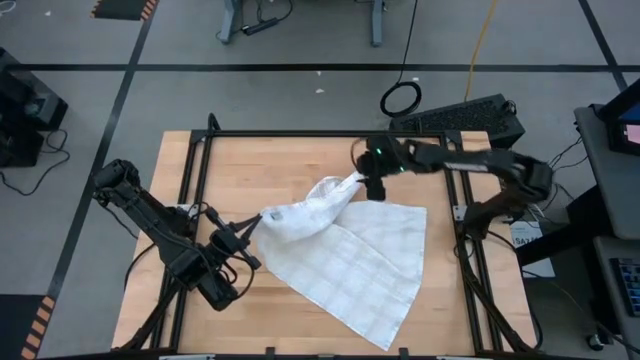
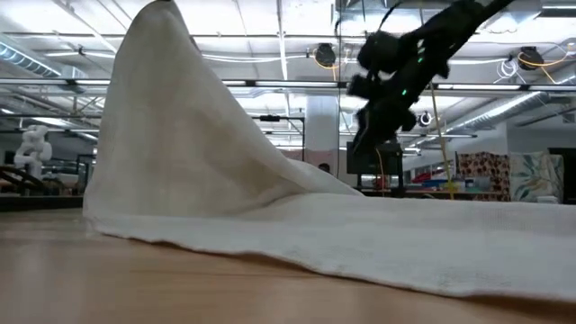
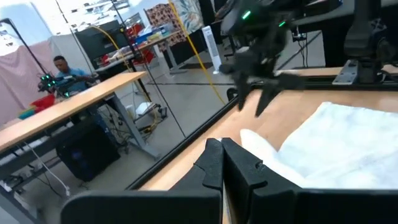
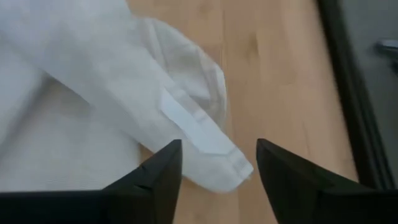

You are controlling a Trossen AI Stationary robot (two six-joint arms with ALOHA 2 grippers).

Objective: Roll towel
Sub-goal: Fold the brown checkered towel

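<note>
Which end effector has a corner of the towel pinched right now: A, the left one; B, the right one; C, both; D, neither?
A: the left end effector is shut on the towel corner, while the right end effector stands open above it.

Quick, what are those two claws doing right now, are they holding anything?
Left gripper: fingers shut on a corner of the towel, lifted off the table.
Right gripper: fingers open, towel's far corner lying loose between them, not gripped.
</note>
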